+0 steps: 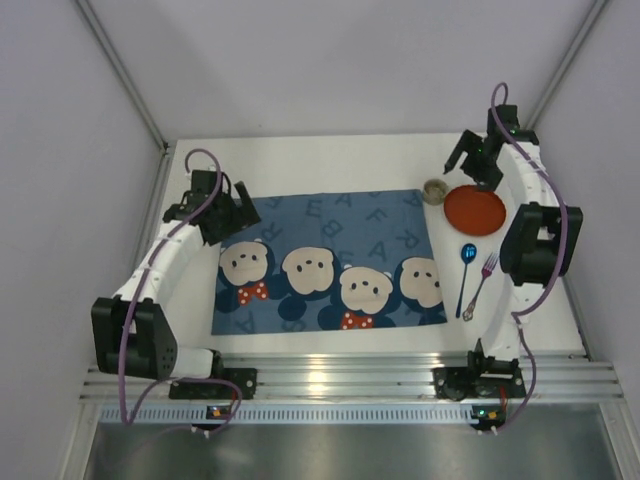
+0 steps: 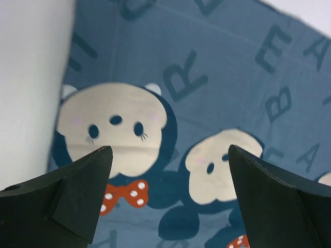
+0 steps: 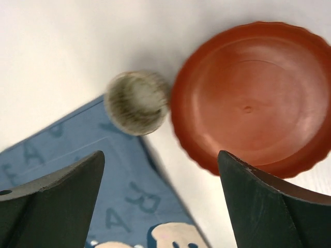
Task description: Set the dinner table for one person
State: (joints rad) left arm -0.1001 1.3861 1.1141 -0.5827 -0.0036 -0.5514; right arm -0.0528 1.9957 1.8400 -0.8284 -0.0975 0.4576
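The white dinner table [image 1: 330, 160] bears a blue mouse-printed placemat [image 1: 330, 262]. An orange-red plate [image 1: 474, 211] lies right of the mat, a small grey-beige cup [image 1: 433, 190] at the mat's far right corner. A blue spoon [image 1: 466, 278] and a pink fork [image 1: 483, 280] lie right of the mat, nearer me. My left gripper [image 1: 238, 214] is open and empty over the mat's far left corner [image 2: 170, 103]. My right gripper [image 1: 478, 168] is open and empty just beyond the plate [image 3: 253, 98] and the cup [image 3: 137, 102].
Grey walls with metal corner posts [image 1: 125, 70] enclose the table on the left, far and right sides. An aluminium rail [image 1: 330, 380] with both arm bases runs along the near edge.
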